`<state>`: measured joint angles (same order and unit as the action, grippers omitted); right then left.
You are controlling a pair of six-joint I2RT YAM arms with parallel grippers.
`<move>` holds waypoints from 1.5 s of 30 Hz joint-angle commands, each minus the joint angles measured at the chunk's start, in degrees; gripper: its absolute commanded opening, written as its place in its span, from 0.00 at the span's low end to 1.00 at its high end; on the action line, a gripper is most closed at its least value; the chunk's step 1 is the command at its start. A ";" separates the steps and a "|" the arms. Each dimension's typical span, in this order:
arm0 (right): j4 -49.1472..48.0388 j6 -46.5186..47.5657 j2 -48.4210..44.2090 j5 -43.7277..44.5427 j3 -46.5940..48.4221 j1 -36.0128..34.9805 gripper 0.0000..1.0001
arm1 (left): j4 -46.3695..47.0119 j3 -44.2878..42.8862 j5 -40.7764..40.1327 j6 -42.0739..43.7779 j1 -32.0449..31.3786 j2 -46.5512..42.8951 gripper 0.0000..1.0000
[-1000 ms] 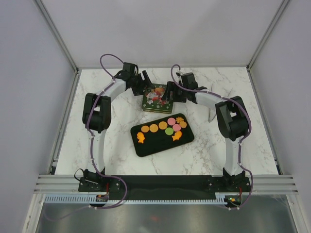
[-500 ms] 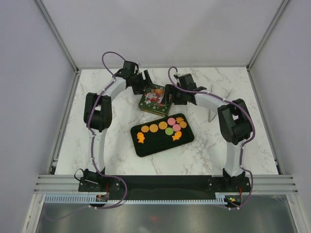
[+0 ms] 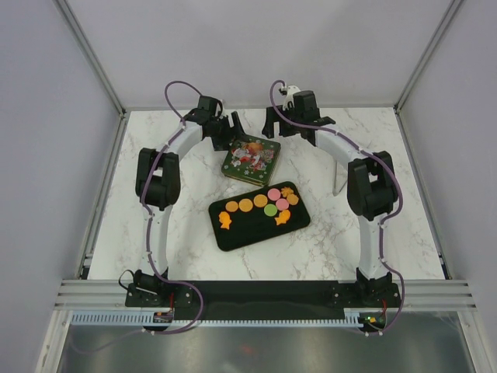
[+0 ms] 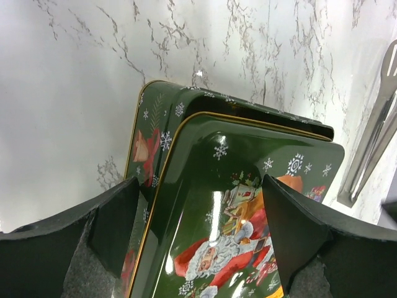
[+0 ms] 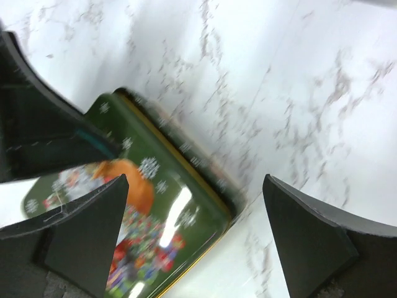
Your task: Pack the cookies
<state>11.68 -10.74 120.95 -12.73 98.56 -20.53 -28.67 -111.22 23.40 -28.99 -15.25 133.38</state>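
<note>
Two empty, wide-open pincers (image 4: 200, 186) (image 5: 195, 180) near tin (image 4: 248, 149)

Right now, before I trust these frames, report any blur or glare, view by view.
Top external: sharp and evenly lit, the tin and cookies clear, only soft shadows. Left wrist: sharp, but a white glare streak runs down the lid and the marble table looks washed out. Right wrist: motion blur smears the tin and the marble veins, with one glare streak on the tin.

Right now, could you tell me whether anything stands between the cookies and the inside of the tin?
Yes: the lid lies askew on the tin, covering its opening. Nothing visible covers the cookies on the tray.
</note>
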 commanded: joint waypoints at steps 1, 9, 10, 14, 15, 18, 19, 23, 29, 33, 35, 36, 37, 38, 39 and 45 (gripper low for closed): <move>-1.49 6.69 6.13 -4.49 5.84 1.02 0.98 | -0.78 -2.69 2.27 1.92 -0.31 1.27 0.88; -0.16 6.35 13.44 -15.12 12.01 0.85 0.98 | -0.87 -5.14 3.23 1.04 -0.57 2.14 0.88; 0.01 6.35 13.35 -15.22 11.65 0.85 0.98 | -0.87 -5.50 3.32 0.87 -0.66 2.23 0.88; 0.62 6.35 12.30 -12.33 8.06 0.76 0.98 | -1.04 -7.25 3.58 0.60 -0.93 2.50 0.88; 0.71 6.09 11.34 -11.97 7.26 0.85 0.98 | -1.13 -7.52 3.58 0.52 -1.01 2.67 0.88; 0.53 5.56 9.67 -10.12 4.19 1.20 0.98 | -1.30 -9.01 3.93 0.17 -1.10 3.29 0.89; 0.36 5.47 9.31 -9.95 3.66 1.29 0.98 | -1.39 -9.36 3.94 -0.18 -1.10 3.55 0.88; -1.14 4.33 8.25 -9.94 3.21 2.08 0.98 | -1.31 -10.68 3.06 -0.19 -1.19 3.20 0.89; -0.87 1.87 10.18 -10.73 5.32 2.95 0.98 | -1.39 -10.34 -5.96 -0.71 0.47 -3.38 0.90; -1.05 1.51 10.28 -11.61 5.06 3.48 0.98 | -1.31 -2.01 -13.43 -3.35 1.53 -12.42 0.90; -1.05 1.60 10.19 -11.70 4.88 3.66 0.98 | -1.13 5.20 -17.31 -4.93 1.45 -18.29 0.90; -1.13 1.78 10.27 -11.61 4.88 3.66 0.98 | -0.87 7.66 -18.20 -5.37 1.53 -20.07 0.90; -1.22 1.69 10.10 -11.61 4.88 3.66 0.98 | -0.52 13.43 -18.82 -7.29 1.45 -21.92 0.90; -1.22 1.69 10.19 -11.61 5.06 3.75 0.98 | 0.36 16.70 -18.83 -8.44 1.45 -26.20 0.90; -1.22 1.69 10.19 -11.61 5.15 3.75 0.98 | 3.24 20.13 -18.13 -10.71 1.45 -28.07 0.90; -1.22 1.25 10.80 -11.61 5.67 4.01 0.98 | 12.91 40.44 -10.66 -16.17 0.13 -37.48 0.91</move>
<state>9.96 -9.85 131.00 -24.80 102.89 -17.17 -22.87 -76.64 9.69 -39.66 -14.13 97.65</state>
